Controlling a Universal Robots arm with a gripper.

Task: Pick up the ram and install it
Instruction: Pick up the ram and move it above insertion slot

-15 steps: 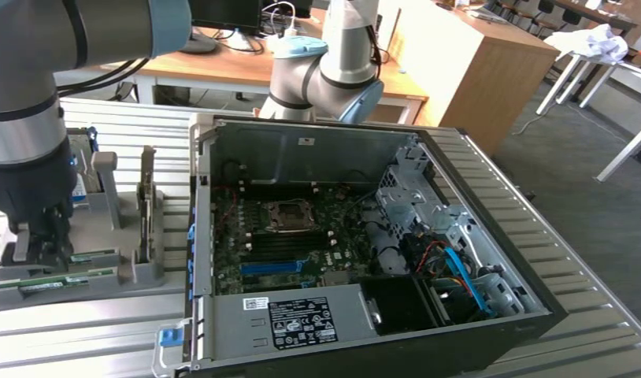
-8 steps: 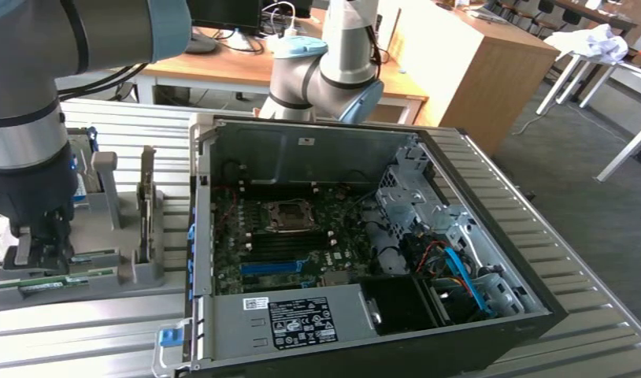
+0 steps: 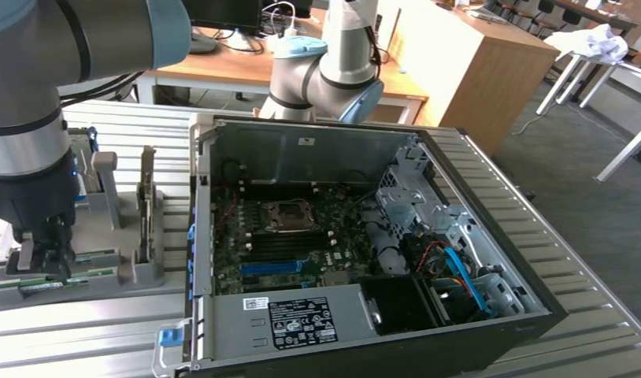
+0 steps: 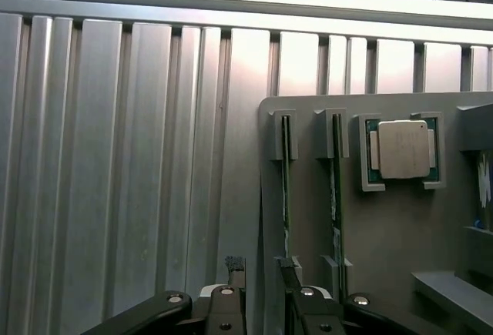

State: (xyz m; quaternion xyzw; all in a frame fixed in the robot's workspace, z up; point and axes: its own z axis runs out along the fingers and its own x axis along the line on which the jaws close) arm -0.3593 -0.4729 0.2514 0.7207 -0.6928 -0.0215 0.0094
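Note:
Two ram sticks stand on edge in slots of a grey holder (image 4: 308, 219): the nearer ram (image 4: 285, 189) and a second one (image 4: 337, 196) beside it. My gripper (image 4: 262, 273) is open and low over the holder's end. One fingertip (image 4: 235, 267) is off the holder's side, and the other sits right at the nearer ram's end. In the exterior view the gripper (image 3: 42, 264) reaches down into the holder (image 3: 121, 272) at the exterior view's left, beside the open computer case (image 3: 299, 157). The motherboard's memory slots (image 3: 289, 240) lie below the processor socket (image 3: 289, 214).
A square silver processor chip (image 4: 403, 149) rests in the holder next to the sticks. Everything sits on a ribbed metal table (image 4: 115, 158). A second robot arm (image 3: 326, 71) stands behind the case. The power supply (image 3: 294, 319) and drive cage (image 3: 415, 197) crowd the inside of the case.

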